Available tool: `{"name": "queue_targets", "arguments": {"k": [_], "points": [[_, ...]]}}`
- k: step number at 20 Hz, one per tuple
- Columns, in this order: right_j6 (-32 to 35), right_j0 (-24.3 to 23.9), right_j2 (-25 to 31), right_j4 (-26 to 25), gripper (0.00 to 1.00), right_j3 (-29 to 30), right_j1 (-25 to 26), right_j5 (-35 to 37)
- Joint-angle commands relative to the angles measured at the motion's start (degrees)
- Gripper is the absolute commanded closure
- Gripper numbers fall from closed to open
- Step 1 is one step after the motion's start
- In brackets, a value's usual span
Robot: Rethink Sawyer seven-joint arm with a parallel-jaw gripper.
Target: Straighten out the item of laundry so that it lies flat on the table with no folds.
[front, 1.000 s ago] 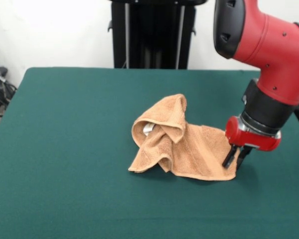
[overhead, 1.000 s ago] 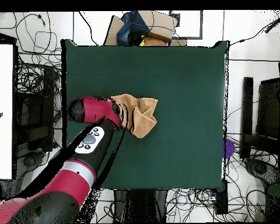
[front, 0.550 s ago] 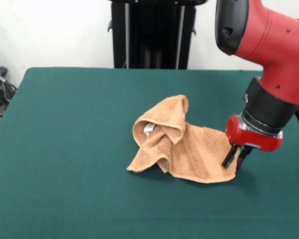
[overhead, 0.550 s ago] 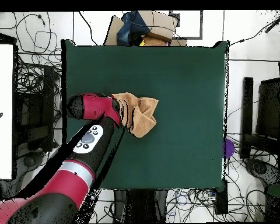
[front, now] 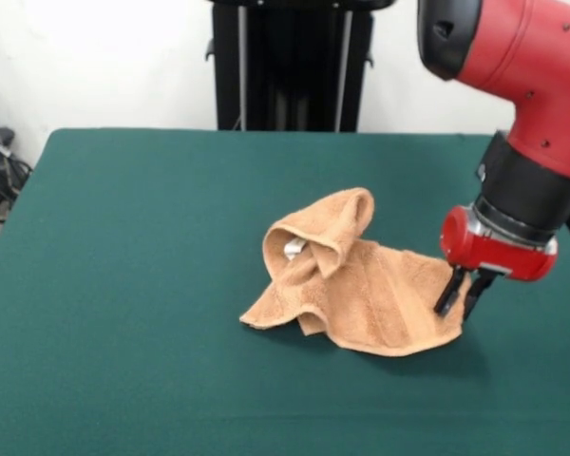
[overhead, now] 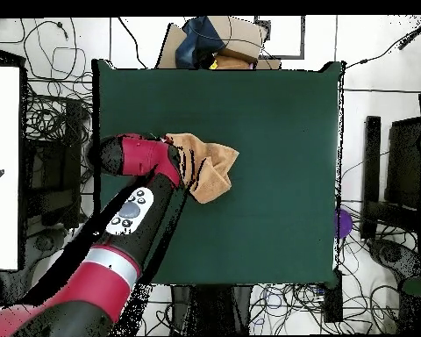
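The towel (front: pixel 347 285) lies crumpled right of centre on the green bench (front: pixel 123 285), its bunched folds piled toward picture-left in the front view. The gripper (front: pixel 461 302) has its jaws closed together on the towel's right-hand corner. The heap therefore lies picture-left of the jaws; pulling the corner away rightward should spread it.

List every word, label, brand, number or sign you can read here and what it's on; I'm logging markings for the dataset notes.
None can be read.
The towel shows a small pale patch in its folds, possibly a label; no text is legible on it.
The arm's panel of round buttons shows no readable marks.
The gripper, at the towel's corner, and the table carry no visible writing.
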Motion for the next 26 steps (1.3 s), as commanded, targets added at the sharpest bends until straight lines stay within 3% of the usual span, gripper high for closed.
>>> {"name": "queue_targets", "arguments": {"k": [1,5,11,16,23,26], "points": [[15.7,-3.24,11.71,3.85,1.0,10.25,-6.29,-7.7],[16.08,-13.79,28.03,0.49,1.0,21.93,-12.95,-24.71],[22.61,-24.37,41.2,-9.44,1.0,30.05,-15.97,-37.9],[24.26,-26.47,43.86,-10.62,1.0,32.09,-17.91,-40.92],[20.77,-22.94,39.68,-7.51,1.0,32.64,-19.47,-38.63],[21.95,-25.28,41.87,-9.47,1.0,34.4,-20.93,-39.7]]}}
